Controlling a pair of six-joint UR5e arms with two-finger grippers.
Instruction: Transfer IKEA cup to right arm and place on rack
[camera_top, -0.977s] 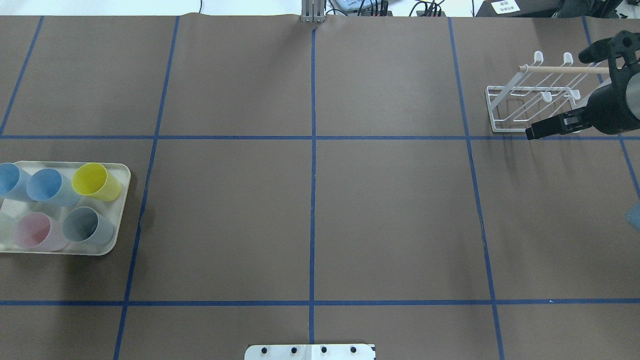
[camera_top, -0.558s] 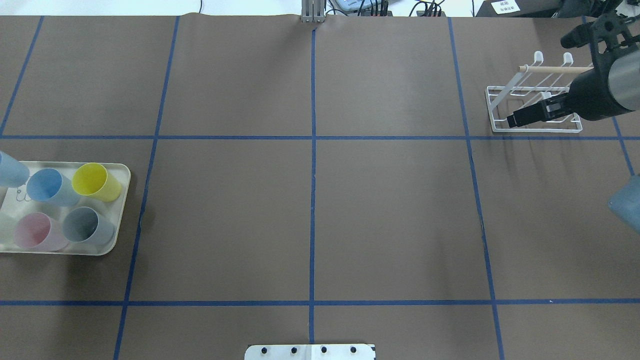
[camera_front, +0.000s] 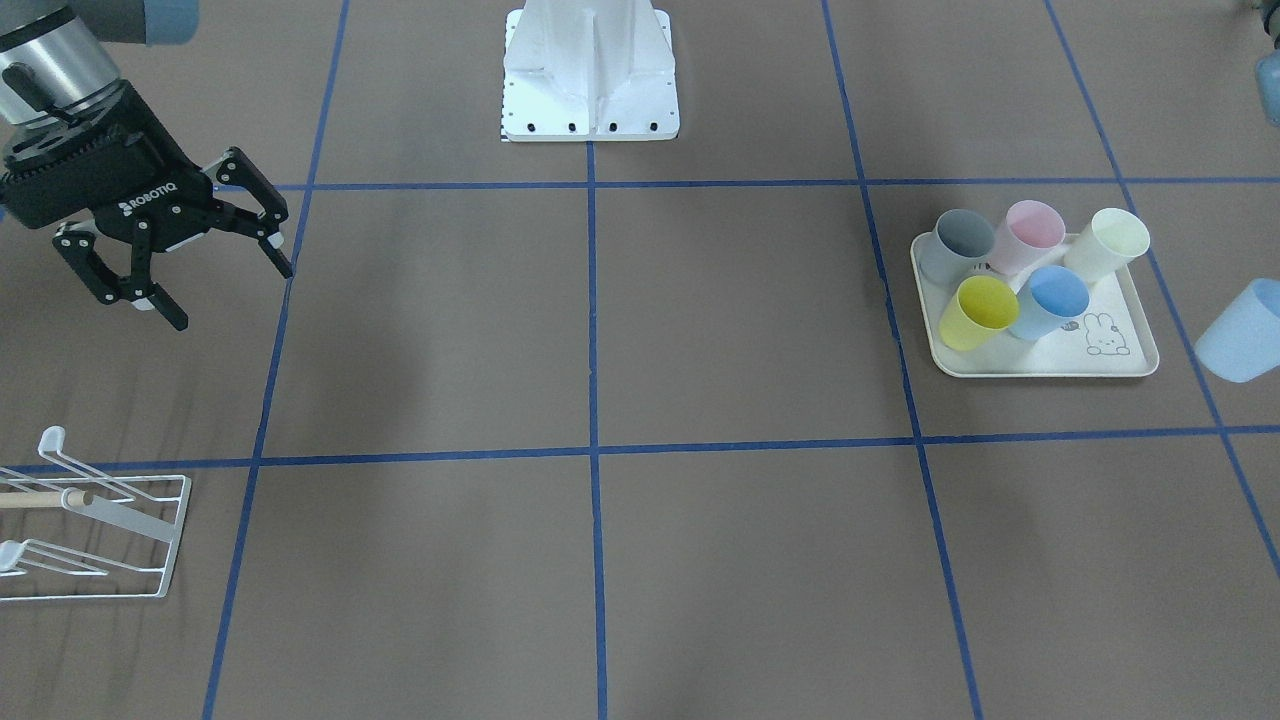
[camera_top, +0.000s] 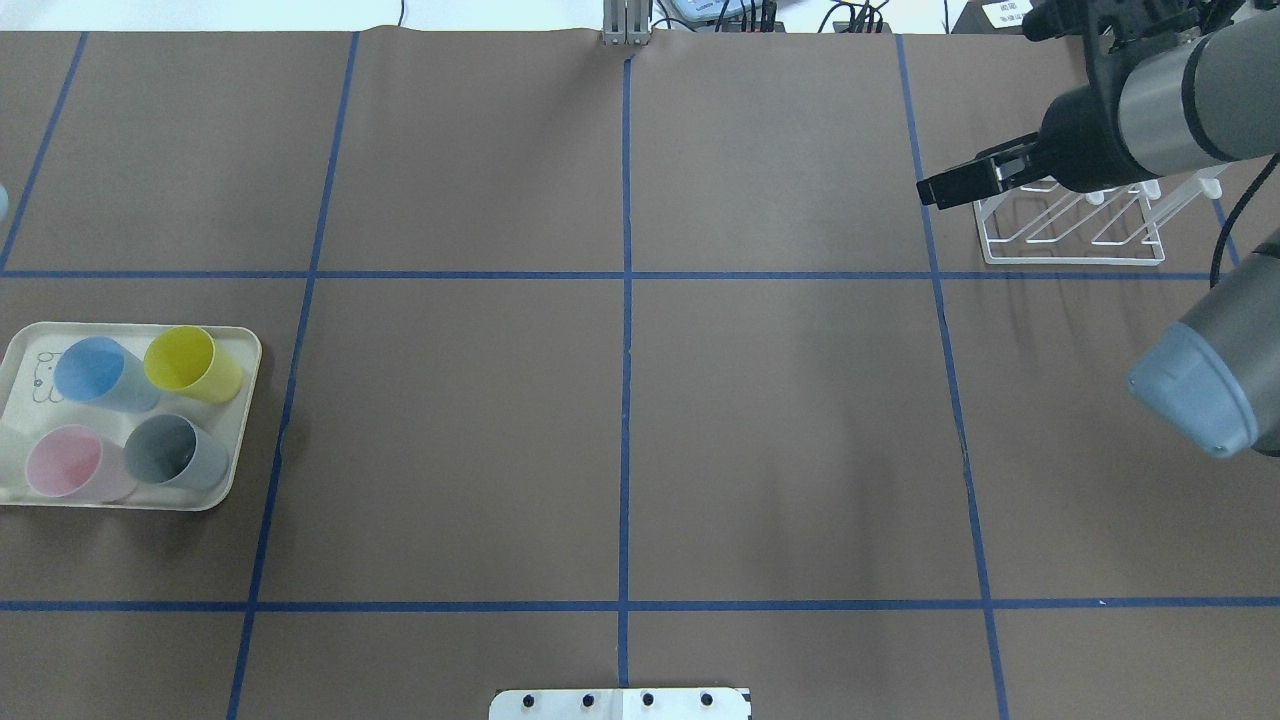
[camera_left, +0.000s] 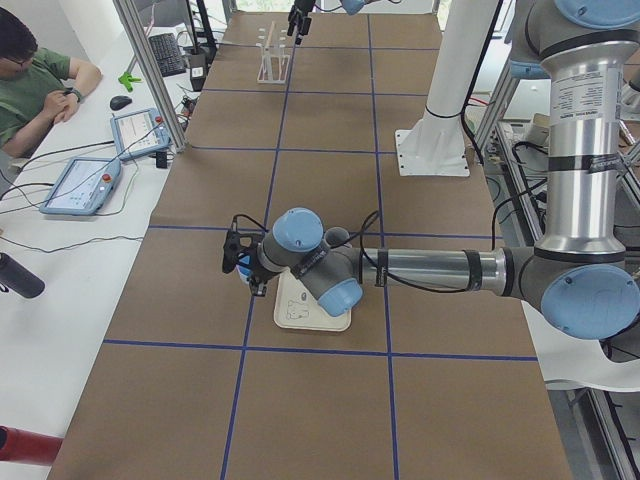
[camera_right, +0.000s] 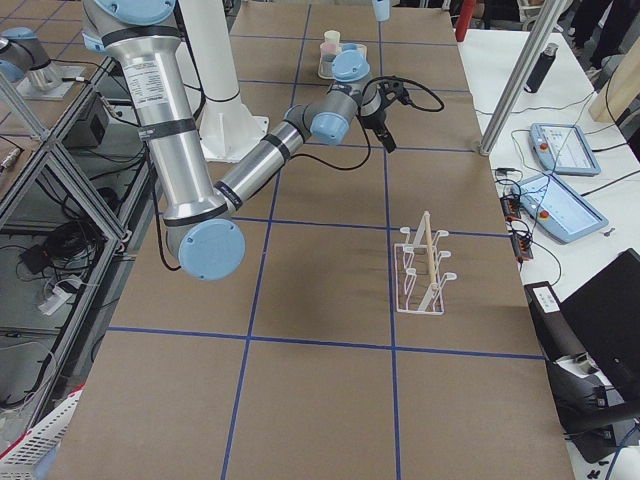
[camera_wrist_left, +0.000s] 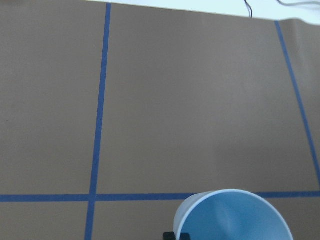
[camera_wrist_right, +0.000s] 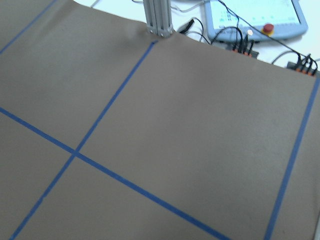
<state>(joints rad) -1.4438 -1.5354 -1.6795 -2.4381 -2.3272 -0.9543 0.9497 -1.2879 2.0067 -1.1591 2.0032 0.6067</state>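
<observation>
Front-facing view, right gripper: the right gripper (camera_front: 232, 295) is seen at the upper left, its two black fingers spread wide with nothing between them.
Front-facing view, cup: the light blue plastic cup (camera_front: 1240, 332) is seen tilted at the right edge, clear of the cream rabbit-print tray (camera_front: 1050, 368); whatever holds it is cut off by the frame.
Front-facing view, rack: the white wire rack with a wooden dowel (camera_front: 150, 545) is found at the lower left, with no cup on it.
Overhead view, change: a second ago a second blue cup was seen on the tray (camera_top: 235, 420); now five cups are shown there. The right gripper (camera_top: 960, 183) has been carried from the right edge leftward past the rack (camera_top: 1070, 250).
Left side view: the left gripper (camera_left: 240, 262) is shown beside the tray; its opening cannot be told here.
Left wrist view: the lower edge is filled by the cup (camera_wrist_left: 232, 215), so it is judged to be clamped by the left gripper.
Right wrist view: only the brown table cover (camera_wrist_right: 190, 140) and, along the top edge, a metal post, a teach pendant and cables are shown.
Meaning: the pick-up is judged done; the hand-over and the racking are yet to be made.
</observation>
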